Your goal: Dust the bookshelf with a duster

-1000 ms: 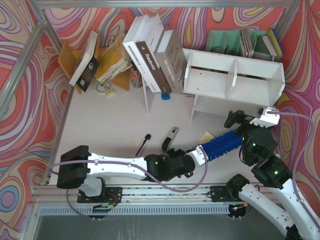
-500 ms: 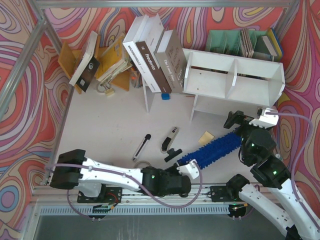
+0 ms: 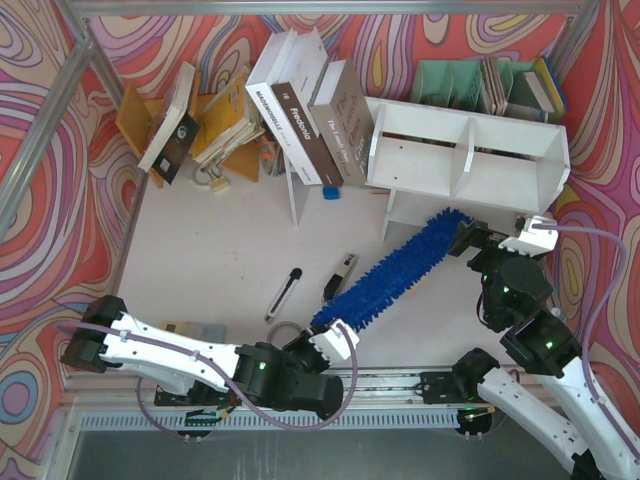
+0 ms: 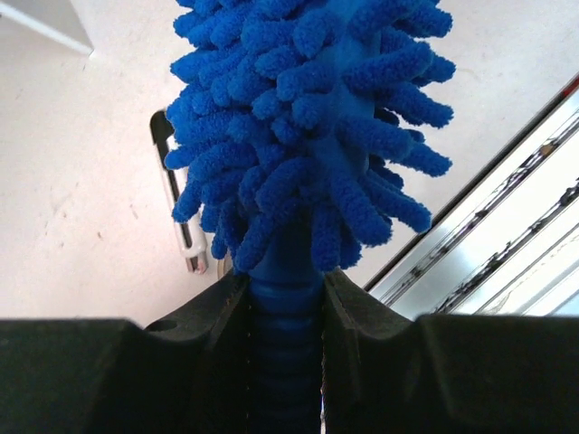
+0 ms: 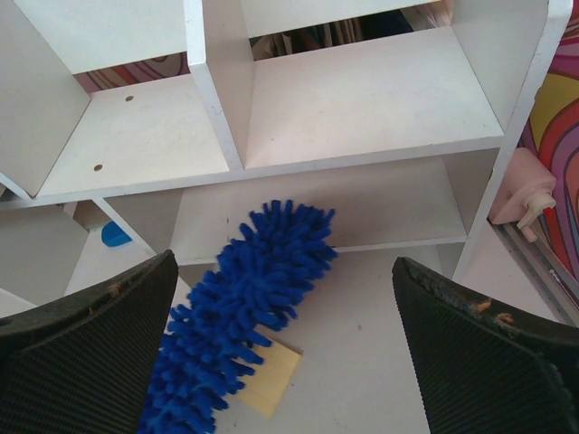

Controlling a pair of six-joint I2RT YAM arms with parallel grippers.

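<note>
The duster [image 3: 395, 270] slants from the left gripper [image 3: 330, 338] at the table's near edge to the front of the bookshelf [image 3: 510, 185], far right.

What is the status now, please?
Left tool shut on duster handle. Right tool open, empty. Duster tip near bookshelf lower tier. Yellow pad beneath, not blocking.

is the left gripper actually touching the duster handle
Touching. The left wrist view shows both fingers of the left gripper pressed against the duster handle, no gap either side.
</note>
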